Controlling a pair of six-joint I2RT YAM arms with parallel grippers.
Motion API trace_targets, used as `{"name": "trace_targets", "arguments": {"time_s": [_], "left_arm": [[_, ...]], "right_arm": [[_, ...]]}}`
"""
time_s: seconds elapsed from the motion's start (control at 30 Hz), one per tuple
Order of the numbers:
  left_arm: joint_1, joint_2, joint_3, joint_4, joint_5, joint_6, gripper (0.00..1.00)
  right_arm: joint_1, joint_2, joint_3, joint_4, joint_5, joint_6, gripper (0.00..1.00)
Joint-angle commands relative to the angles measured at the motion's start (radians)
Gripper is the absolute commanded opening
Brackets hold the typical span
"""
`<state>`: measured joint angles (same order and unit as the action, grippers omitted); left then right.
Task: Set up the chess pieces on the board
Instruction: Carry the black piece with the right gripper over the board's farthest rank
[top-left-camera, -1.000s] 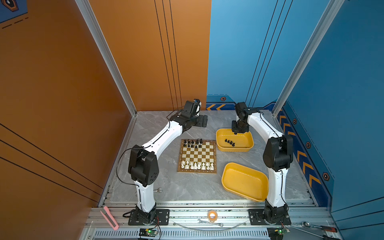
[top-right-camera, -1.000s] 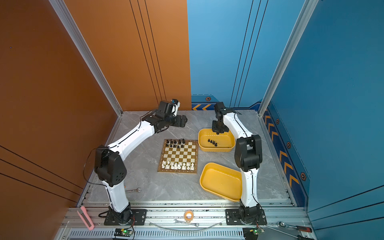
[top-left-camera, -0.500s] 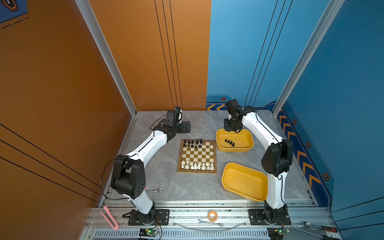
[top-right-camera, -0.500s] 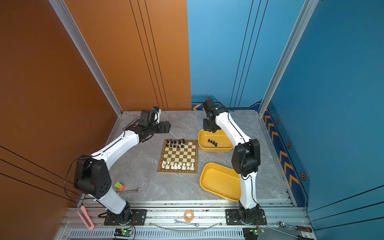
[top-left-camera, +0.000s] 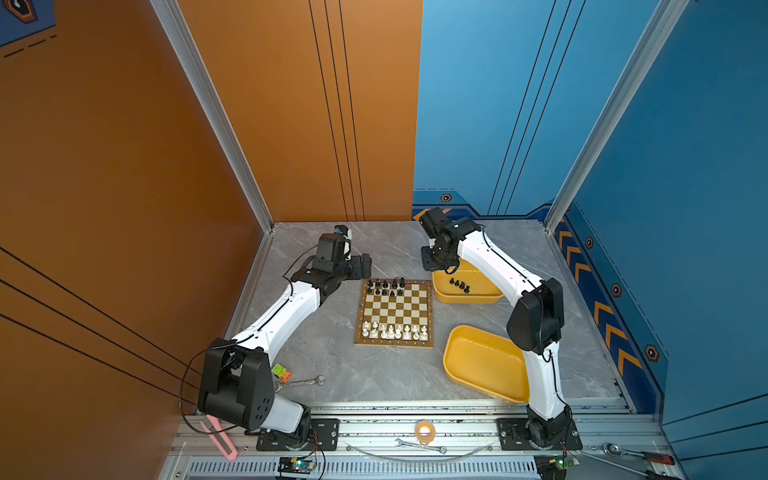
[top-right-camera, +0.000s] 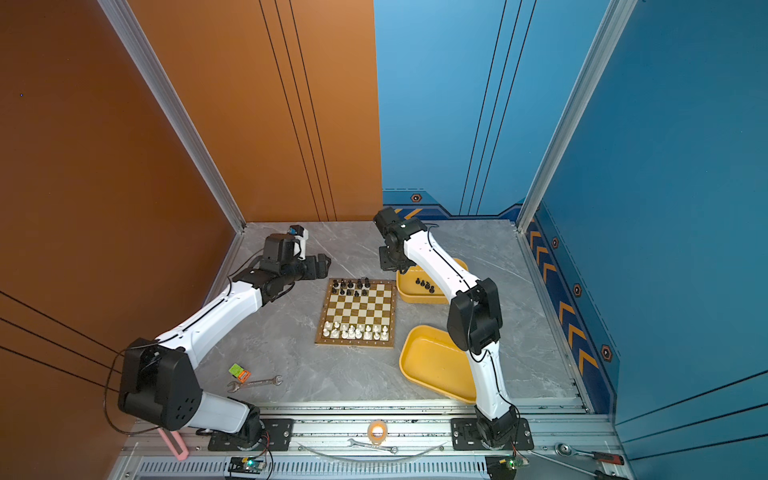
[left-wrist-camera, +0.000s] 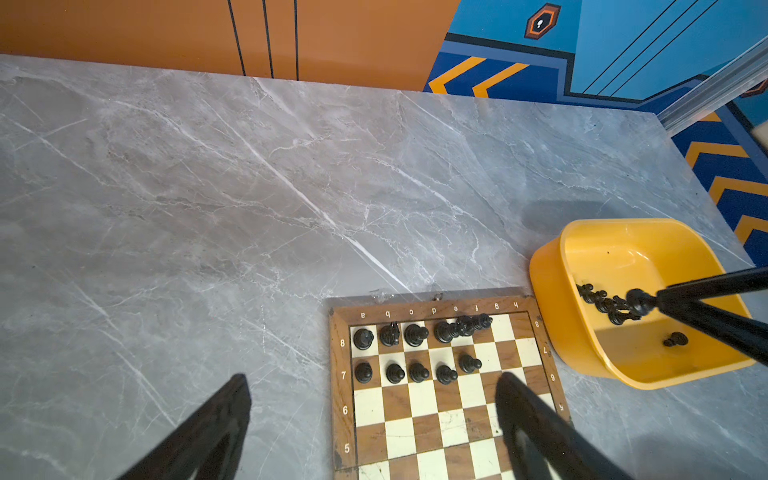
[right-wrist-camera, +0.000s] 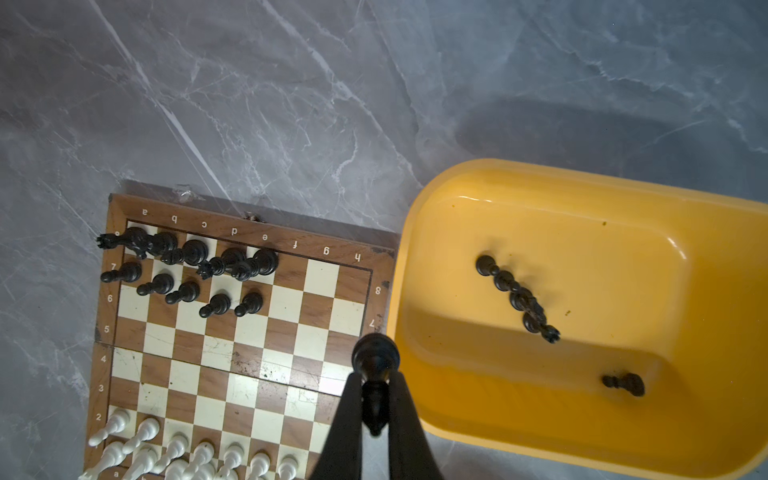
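Nearer the board, right fingers shifted leftward, pinching perhaps a pawn

Left fingers apart, right seemingly pinched.

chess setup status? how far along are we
Done: white pieces look fully lined up in their two rows on the board; placed black pieces cover the a-to-e side of theirs. In hand: right claw is shut on the carried black piece; left claw is open, holding nothing. Left: black's g and h squares are bare, and spare black pieces lie in the yellow tray.
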<state>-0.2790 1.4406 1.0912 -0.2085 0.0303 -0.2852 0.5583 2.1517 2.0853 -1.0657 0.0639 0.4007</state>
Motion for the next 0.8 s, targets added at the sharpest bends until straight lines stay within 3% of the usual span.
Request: {"name": "trace_targets", "arguments": {"time_s": [0.0, 0.77], "left_arm": [[0.013, -0.042, -0.029, 0.011, 0.001, -0.014, 0.93], [0.02, -0.161, -0.154, -0.007, -0.02, -0.051, 0.93]], "right_arm": [[0.016, 0.039, 0.044, -0.02, -0.004, 0.018, 0.06], [0.083, 0.243, 0.148, 0.0, -0.051, 0.001, 0.07]]}}
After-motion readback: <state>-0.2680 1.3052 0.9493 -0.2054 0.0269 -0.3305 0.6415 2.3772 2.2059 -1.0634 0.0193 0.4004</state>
